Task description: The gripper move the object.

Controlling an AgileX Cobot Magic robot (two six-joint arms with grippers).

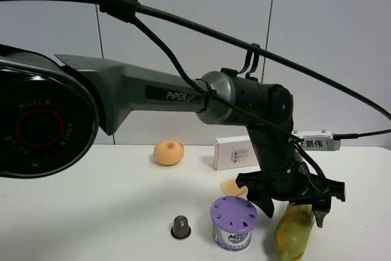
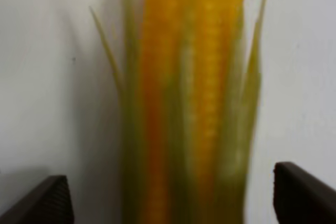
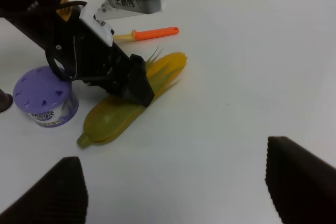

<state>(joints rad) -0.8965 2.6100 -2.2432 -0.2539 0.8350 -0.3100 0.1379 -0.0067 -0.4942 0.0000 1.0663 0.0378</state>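
The toy corn cob [image 1: 292,231] lies on the white table at the front right, green husk and yellow kernels. My left gripper [image 1: 293,207] reaches across and hangs low over it, open, with one finger on each side and not touching. In the left wrist view the blurred corn cob [image 2: 199,103] fills the middle between the two fingertips [image 2: 47,203], with gaps on both sides. The right wrist view shows the corn cob [image 3: 118,111] under the left gripper [image 3: 113,74]. My right gripper [image 3: 176,182] is open and empty, away from the corn.
A purple can [image 1: 234,222] stands just left of the corn, with a small brown capsule [image 1: 180,227] further left. A peach-orange fruit [image 1: 168,152] and a white box [image 1: 235,153] sit behind. A yellow spatula [image 1: 231,186] with an orange-red handle [image 3: 155,32] lies behind the corn.
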